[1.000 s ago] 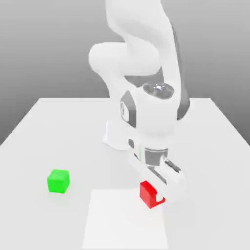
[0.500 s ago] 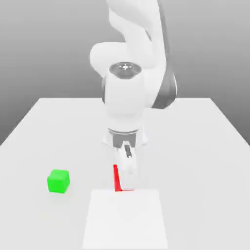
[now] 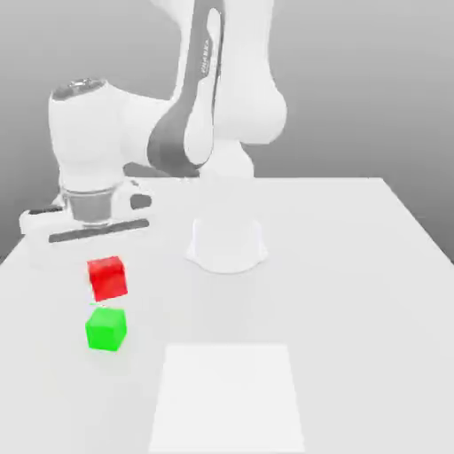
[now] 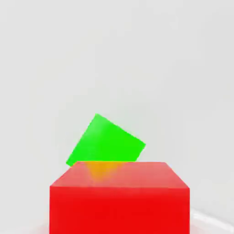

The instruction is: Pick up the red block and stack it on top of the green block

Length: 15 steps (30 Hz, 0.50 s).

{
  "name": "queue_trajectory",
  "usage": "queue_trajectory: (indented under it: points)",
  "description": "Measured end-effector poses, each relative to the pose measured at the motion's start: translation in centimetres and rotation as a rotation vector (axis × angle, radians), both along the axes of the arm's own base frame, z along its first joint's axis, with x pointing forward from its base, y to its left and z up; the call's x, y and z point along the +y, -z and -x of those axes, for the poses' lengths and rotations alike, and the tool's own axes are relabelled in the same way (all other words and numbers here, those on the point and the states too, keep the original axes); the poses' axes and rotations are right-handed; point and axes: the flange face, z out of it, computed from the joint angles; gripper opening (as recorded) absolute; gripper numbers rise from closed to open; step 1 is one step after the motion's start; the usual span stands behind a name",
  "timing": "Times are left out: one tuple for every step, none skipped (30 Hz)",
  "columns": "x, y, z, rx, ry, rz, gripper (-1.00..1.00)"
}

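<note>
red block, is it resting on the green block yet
No, the red block hangs just above the green block, with a gap between them.

This is a bare test bench in a computer-made scene, not a room anyone lives or works in. A plain white surface point(image 3: 355, 266) stands before a flat grey backdrop with no walls, windows or furniture. A smooth white robot arm point(image 3: 208, 97) rises from a round base point(image 3: 226, 246) near the middle. At about seven o'clock from that base a red block point(image 3: 107, 277) hangs above a green block point(image 3: 106, 329), both plain cubes. A paler square patch point(image 3: 226, 399) lies at six o'clock.
</note>
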Motion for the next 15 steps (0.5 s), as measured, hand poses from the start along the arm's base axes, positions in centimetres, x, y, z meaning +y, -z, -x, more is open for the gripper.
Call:
queue_trajectory:
  points:
    - [0.0,0.1,0.0,-0.007,0.008,-0.005,-1.00]
    - [0.0,0.2,-0.1,-0.013,0.012,-0.011,-1.00]
    - [0.0,0.3,-0.1,-0.019,0.014,-0.016,-1.00]
    - [0.0,0.4,-0.2,-0.025,0.014,-0.020,-1.00]
    - [0.1,0.6,-0.3,-0.029,0.015,-0.025,-1.00]
    - [0.1,0.7,-0.3,-0.033,0.015,-0.030,-1.00]
    - [0.1,0.9,-0.4,-0.037,0.015,-0.034,-1.00]
    - [0.2,1.1,-0.4,-0.039,0.015,-0.038,-1.00]
    - [0.2,1.3,-0.5,-0.041,0.015,-0.042,-1.00]
    - [0.3,1.6,-0.5,-0.043,0.015,-0.046,-1.00]
    - [0.3,1.8,-0.5,-0.044,0.015,-0.049,-1.00]
    - [0.3,2.0,-0.5,-0.044,0.016,-0.052,-1.00]
    - [0.4,2.3,-0.5,-0.044,0.016,-0.054,-1.00]
    - [0.4,2.5,-0.5,-0.043,0.016,-0.056,-1.00]
    - [0.4,2.8,-0.5,-0.042,0.017,-0.058,-1.00]
